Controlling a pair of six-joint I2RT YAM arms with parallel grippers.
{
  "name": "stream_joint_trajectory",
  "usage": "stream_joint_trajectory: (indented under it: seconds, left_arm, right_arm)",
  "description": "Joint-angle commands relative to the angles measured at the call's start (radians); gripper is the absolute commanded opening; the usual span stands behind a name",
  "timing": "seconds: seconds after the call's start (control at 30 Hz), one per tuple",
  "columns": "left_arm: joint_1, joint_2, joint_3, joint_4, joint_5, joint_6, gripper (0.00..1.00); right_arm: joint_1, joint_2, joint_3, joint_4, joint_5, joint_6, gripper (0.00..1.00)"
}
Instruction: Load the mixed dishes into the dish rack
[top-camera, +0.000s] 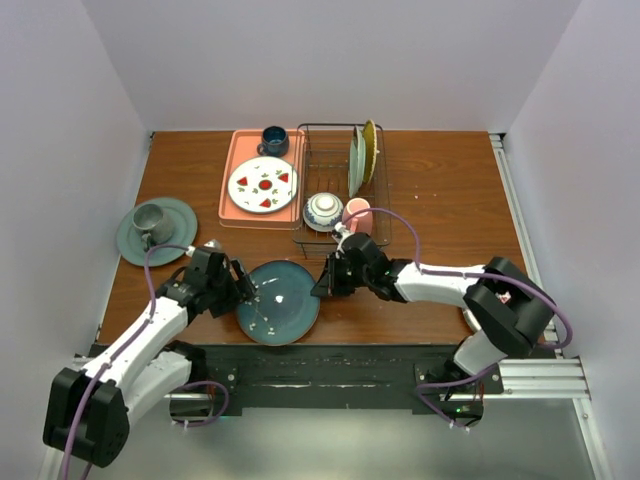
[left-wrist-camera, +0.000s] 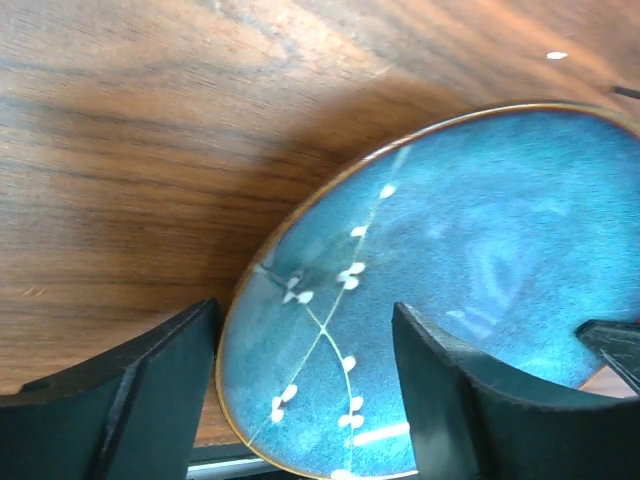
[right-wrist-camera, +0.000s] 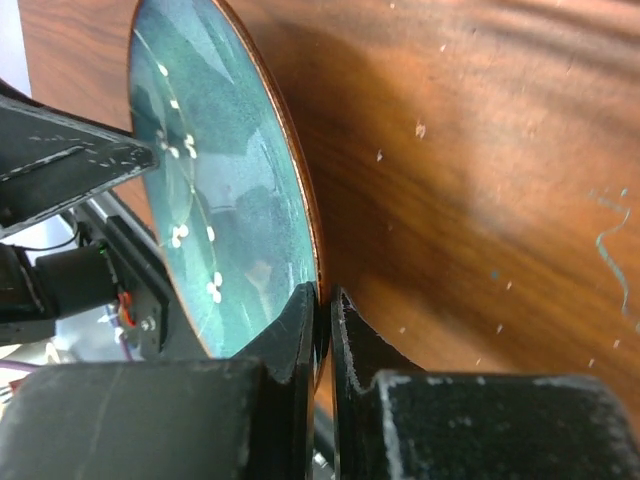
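A teal-blue plate (top-camera: 278, 300) with white sprig marks lies near the table's front edge. My right gripper (top-camera: 325, 280) is shut on its right rim; the wrist view shows both fingers (right-wrist-camera: 300, 330) pinching the plate's (right-wrist-camera: 230, 200) thin edge. My left gripper (top-camera: 243, 285) is open at the plate's left rim, one finger (left-wrist-camera: 130, 400) outside the rim and the other over the plate (left-wrist-camera: 480, 250). The dish rack (top-camera: 340, 235) holds an upright teal-grey plate (top-camera: 355, 160), a yellow plate (top-camera: 370, 148), a blue-and-white bowl (top-camera: 323, 210) and a pink mug (top-camera: 357, 213).
A pink tray (top-camera: 232, 175) left of the rack carries a white plate with red marks (top-camera: 263, 184) and a dark blue mug (top-camera: 274, 140). A grey-green plate (top-camera: 178, 222) with a grey mug (top-camera: 148, 222) on it sits at the left edge. White walls enclose the table.
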Motion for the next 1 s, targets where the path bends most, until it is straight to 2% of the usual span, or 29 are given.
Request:
stream_joint_trajectory:
  seconds: [0.0, 0.33, 0.47, 0.6, 0.97]
  left_arm:
    - [-0.004, -0.084, 0.027, 0.037, 0.015, -0.005, 0.8]
    - [-0.002, -0.106, 0.058, -0.016, -0.021, 0.009, 0.92]
    - [-0.004, -0.112, 0.061, -0.028, -0.022, 0.009, 0.94]
    - [-0.002, -0.112, 0.062, -0.026, -0.004, 0.011, 0.94]
    - [-0.002, -0.031, 0.01, 0.067, 0.171, -0.031, 0.95]
  right_arm:
    - [0.013, -0.058, 0.122, -0.235, -0.068, 0.014, 0.0]
    - [-0.076, -0.095, 0.222, -0.32, -0.138, 0.126, 0.0]
    - [-0.143, -0.123, 0.199, -0.275, -0.218, 0.224, 0.0]
    - [-0.177, -0.138, 0.199, -0.263, -0.255, 0.255, 0.0]
    - [-0.179, -0.175, 0.196, -0.173, -0.289, 0.345, 0.0]
